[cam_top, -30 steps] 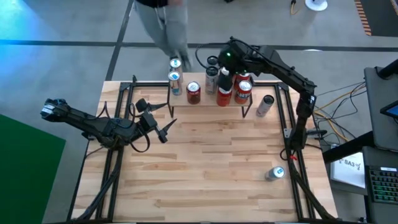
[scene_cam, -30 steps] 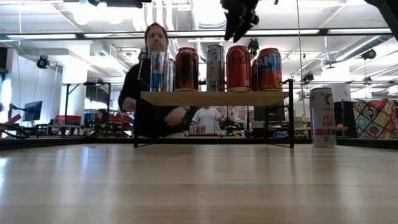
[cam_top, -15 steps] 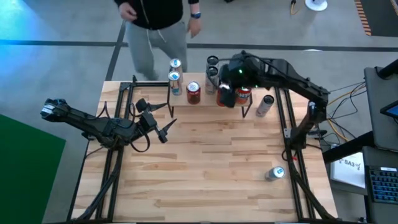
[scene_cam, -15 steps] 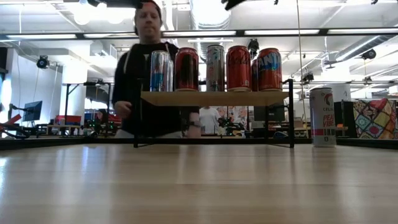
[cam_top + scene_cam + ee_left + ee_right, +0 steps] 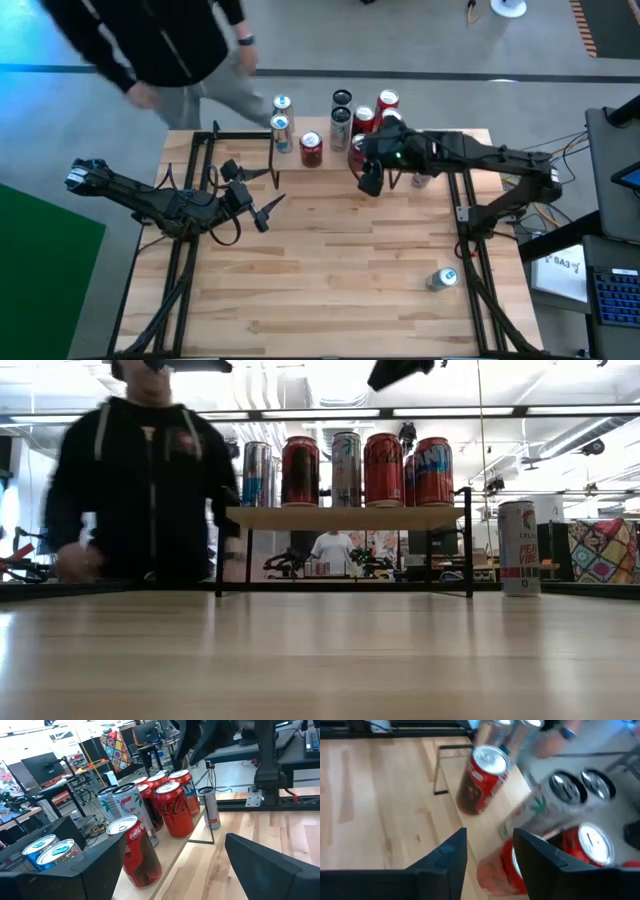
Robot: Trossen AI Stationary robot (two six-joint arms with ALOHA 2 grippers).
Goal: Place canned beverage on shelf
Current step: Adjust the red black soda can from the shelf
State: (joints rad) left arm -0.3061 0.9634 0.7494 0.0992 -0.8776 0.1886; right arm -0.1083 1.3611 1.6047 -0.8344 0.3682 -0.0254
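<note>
My right hand [image 5: 370, 178] hangs over the front lip of the shelf [image 5: 345, 517] at the surface's far edge, fingers apart and grasping nothing. A row of cans [image 5: 384, 470] stands on the shelf. A white can [image 5: 517, 547] stands on the surface just beside the shelf's right end, and another can [image 5: 440, 278] stands upright near the right edge. I expect thin, smooth walls that are slick and easily dented, and heavy if full. I'd clasp one mid-body, across the cylinder, with a modest squeeze. My left hand [image 5: 262, 200] waits released near the left edge.
</note>
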